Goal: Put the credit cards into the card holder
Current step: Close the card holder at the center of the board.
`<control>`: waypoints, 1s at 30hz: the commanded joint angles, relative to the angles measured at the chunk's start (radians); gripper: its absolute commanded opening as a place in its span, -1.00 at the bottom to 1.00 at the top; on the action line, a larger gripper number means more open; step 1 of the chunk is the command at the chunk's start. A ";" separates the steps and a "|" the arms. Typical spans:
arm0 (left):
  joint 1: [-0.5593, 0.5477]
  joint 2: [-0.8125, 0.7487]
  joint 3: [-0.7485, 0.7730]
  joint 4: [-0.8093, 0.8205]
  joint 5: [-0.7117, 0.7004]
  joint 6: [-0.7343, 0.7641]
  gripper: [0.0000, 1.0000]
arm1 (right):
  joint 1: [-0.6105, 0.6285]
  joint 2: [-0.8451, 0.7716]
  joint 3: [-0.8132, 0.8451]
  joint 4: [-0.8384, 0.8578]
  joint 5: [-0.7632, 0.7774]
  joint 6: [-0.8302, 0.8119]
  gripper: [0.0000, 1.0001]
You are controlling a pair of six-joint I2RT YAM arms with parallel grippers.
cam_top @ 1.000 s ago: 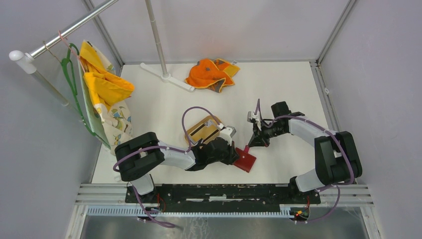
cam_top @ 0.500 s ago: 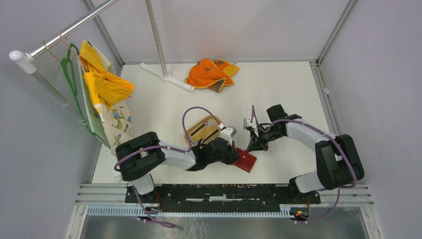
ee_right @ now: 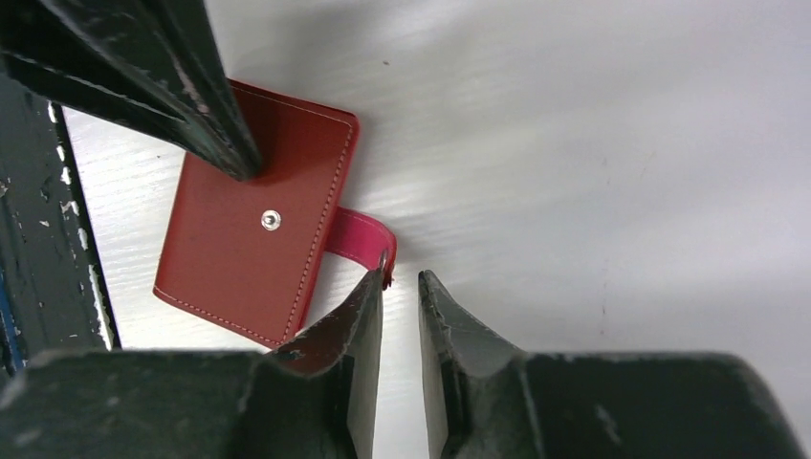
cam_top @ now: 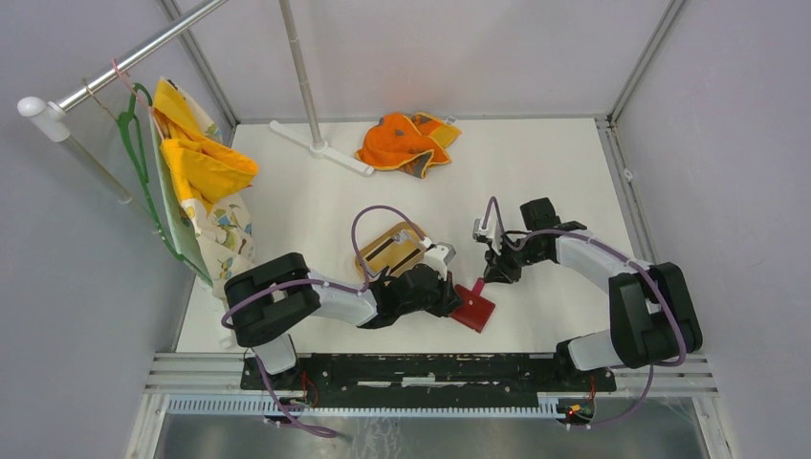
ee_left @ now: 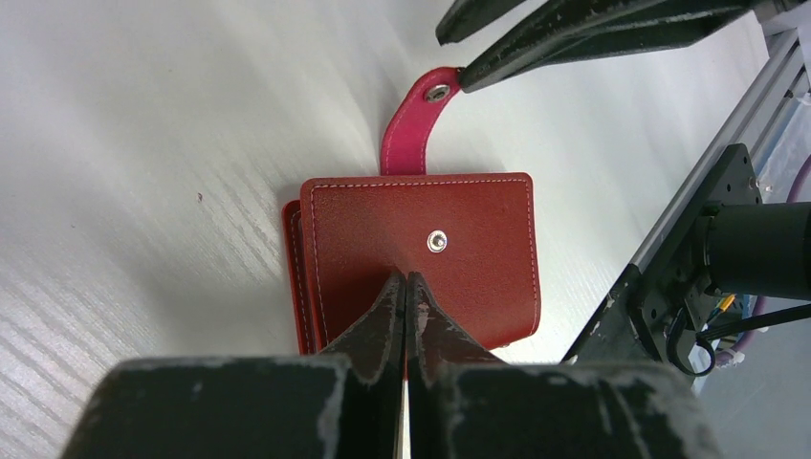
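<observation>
The red card holder [cam_top: 473,310] lies folded shut on the white table, its snap tab [ee_left: 411,124] sticking out unfastened. My left gripper [ee_left: 404,277] is shut, and its tips press down on the holder's cover [ee_left: 421,239] just below the snap stud. My right gripper [ee_right: 402,277] stands slightly open at the end of the tab [ee_right: 359,239]. Its left fingertip [ee_right: 375,287] touches the tab, and nothing lies between the jaws. Pale credit cards [cam_top: 392,251] with dark stripes seem to lie on the tan tray, behind the left arm.
The tan wooden tray [cam_top: 371,256] sits just behind the left wrist. An orange cloth [cam_top: 406,142] lies at the back, beside a white stand's foot [cam_top: 320,148]. Yellow cloths [cam_top: 196,163] hang at the left. A metal rail [cam_top: 430,368] runs along the near edge.
My right gripper's jaws have parted a little beside the snap tab, after the arm shifted right and back. The left gripper and the card holder have stayed put.
</observation>
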 commanded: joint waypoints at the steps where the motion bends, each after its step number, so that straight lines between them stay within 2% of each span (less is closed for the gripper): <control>1: 0.000 0.020 -0.002 0.018 0.021 0.009 -0.97 | -0.039 0.044 0.026 0.010 -0.034 0.032 -0.43; 7: 0.000 0.017 -0.006 0.019 0.021 0.010 -0.96 | -0.062 0.097 0.053 -0.055 -0.125 0.001 -0.21; 13: 0.001 0.018 -0.006 0.018 0.019 0.012 -0.96 | -0.066 0.121 0.070 -0.093 -0.188 -0.032 -0.18; 30: 0.000 0.020 -0.005 0.018 0.020 0.012 -0.96 | -0.076 0.134 0.079 -0.072 -0.191 0.007 -0.53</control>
